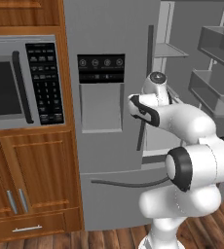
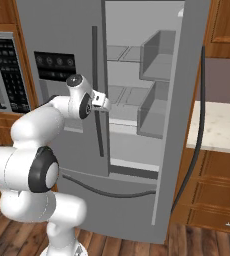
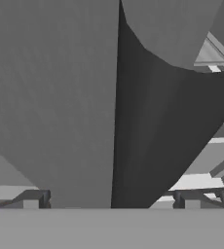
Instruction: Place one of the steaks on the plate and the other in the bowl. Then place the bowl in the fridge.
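The fridge (image 2: 137,100) has its right door swung open, pale shelves showing, left door shut. The gripper (image 3: 111,206) sits right up against the left door's inner edge, jaws spread wide, holding nothing. That door's stiff and heavy I'd guess, so grab its long dark handle (image 2: 96,90).

Even flat rendered light, soft, slightly blurred.

fridge (image 2: 137,30) top cut off, microwave (image 1: 16,82) cropped at the left edge (keypad legends unreadable)
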{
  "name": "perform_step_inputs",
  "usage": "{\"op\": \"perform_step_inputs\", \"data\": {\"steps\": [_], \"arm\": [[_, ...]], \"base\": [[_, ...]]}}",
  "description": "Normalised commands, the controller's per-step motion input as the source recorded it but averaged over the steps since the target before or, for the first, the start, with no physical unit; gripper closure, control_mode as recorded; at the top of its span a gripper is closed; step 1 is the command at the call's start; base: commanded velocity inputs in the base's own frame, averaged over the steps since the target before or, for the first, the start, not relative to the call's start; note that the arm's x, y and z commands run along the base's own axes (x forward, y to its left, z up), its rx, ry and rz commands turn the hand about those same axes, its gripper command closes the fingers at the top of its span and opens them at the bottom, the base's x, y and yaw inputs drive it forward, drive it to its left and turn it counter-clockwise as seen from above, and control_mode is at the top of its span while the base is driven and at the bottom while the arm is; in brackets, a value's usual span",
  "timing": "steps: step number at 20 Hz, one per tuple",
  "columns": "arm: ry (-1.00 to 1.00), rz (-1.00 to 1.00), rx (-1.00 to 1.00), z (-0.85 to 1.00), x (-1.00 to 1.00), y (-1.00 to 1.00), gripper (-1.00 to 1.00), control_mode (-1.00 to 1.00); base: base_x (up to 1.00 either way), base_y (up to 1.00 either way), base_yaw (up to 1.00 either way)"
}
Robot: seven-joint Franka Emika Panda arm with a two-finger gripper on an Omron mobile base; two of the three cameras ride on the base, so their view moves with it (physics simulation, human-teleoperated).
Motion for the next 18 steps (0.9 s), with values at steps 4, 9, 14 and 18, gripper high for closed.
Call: {"op": "perform_step_inputs", "data": {"steps": [4,9,14,18], "arm": [[0.00,0.00,0.00,0.00,0.21,-0.27,-1.00,-1.00],[0.00,0.00,0.00,0.00,0.18,-0.27,-1.00,-1.00],[-0.03,0.00,0.00,0.00,0.21,-0.18,-1.00,-1.00],[-0.08,0.00,0.00,0.00,0.00,-0.12,-1.00,-1.00]], "base": [[0.00,0.00,0.00],[0.00,0.00,0.00],[0.00,0.00,0.00],[0.00,0.00,0.00]]}}
